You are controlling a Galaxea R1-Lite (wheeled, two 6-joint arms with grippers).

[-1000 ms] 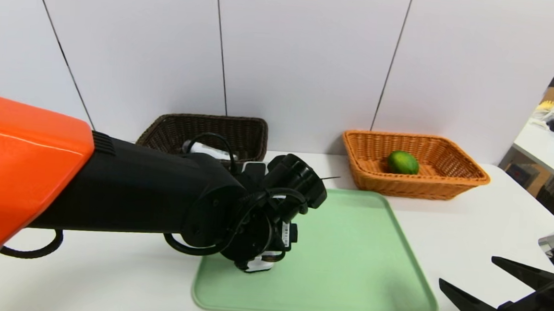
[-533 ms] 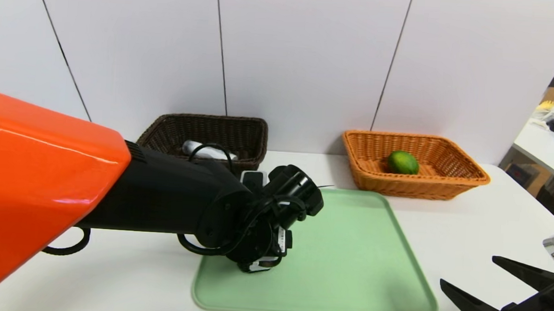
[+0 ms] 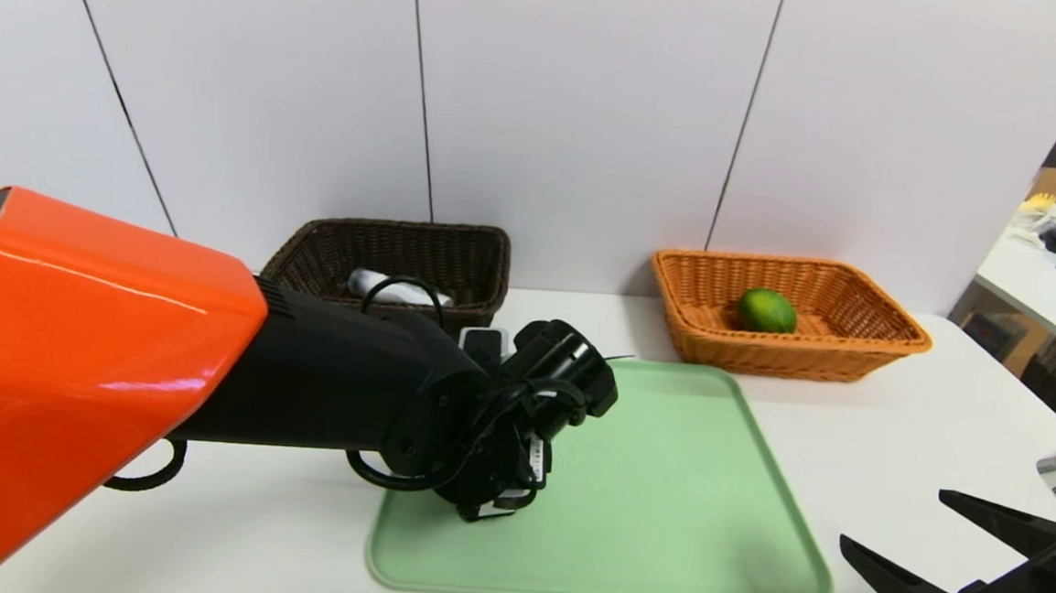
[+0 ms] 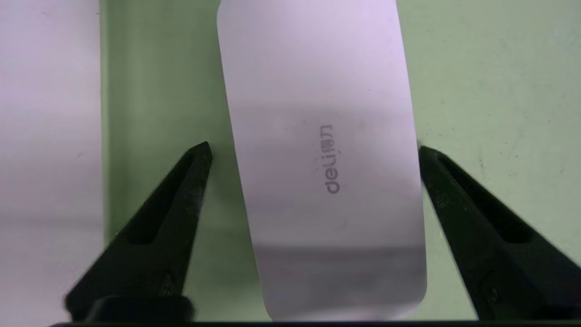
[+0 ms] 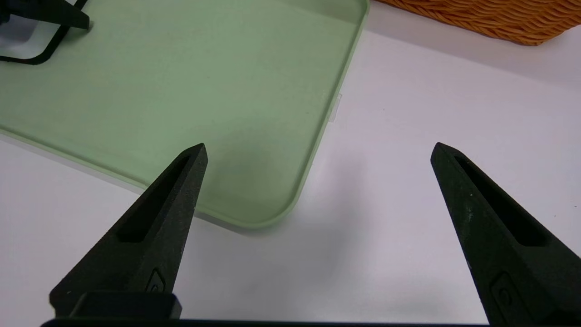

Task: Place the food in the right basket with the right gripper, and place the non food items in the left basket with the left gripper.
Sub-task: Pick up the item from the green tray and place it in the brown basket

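**Left claw straddles the white case on the tray**

While the right gripper [image 3: 911, 549] sits parked low at the right edge of the table [image 3: 895, 447] with its two pointed fingers spread wide and nothing between them, the left gripper [image 4: 313, 150] is down over the green tray [image 3: 663, 488], near its left side. Seen from the left wrist, its fingers [image 4: 181, 195] stand apart on either side of the flat white case [image 4: 322, 150], which lies on the tray surface. One fingertip looks to be at or just beside one long edge of the case; the other has a narrow strip of green showing between it and the opposite edge, so the claw is not clamped on the case. From the head view only a small white corner of the case [image 3: 495, 509] shows under the wrist.

Behind the tray, the dark brown left basket [image 3: 457, 260] holds a white bottle [image 3: 377, 285], partly hidden by the arm's cable. Well to the right, the orange right basket [image 3: 864, 349] holds the green fruit [image 3: 766, 310], resting near its back wall.
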